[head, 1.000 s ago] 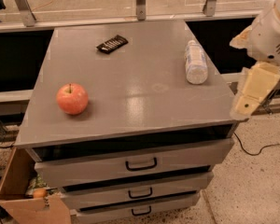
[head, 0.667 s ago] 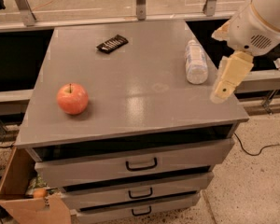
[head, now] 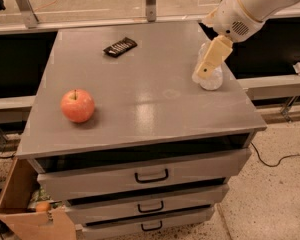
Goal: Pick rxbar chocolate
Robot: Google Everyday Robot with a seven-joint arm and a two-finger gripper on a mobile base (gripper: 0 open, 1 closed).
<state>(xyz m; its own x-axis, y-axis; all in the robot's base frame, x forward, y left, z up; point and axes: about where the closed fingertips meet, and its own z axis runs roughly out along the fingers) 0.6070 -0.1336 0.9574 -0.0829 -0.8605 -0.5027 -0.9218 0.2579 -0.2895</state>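
Observation:
The rxbar chocolate is a small flat black bar with whitish lettering, lying at the back left-centre of the grey cabinet top. My gripper hangs from the white arm at the upper right, over the right side of the top. It is in front of a clear plastic bottle lying there and hides part of it. The gripper is far to the right of the bar and holds nothing that I can see.
A red apple sits at the front left of the top. The cabinet has three shut drawers below. An open cardboard box stands on the floor at the lower left. A cable lies on the floor at right.
The arm and gripper have moved left and away from the right edge, from beside the cabinet to over the bottle on the top. The bar, apple and bottle have not moved.

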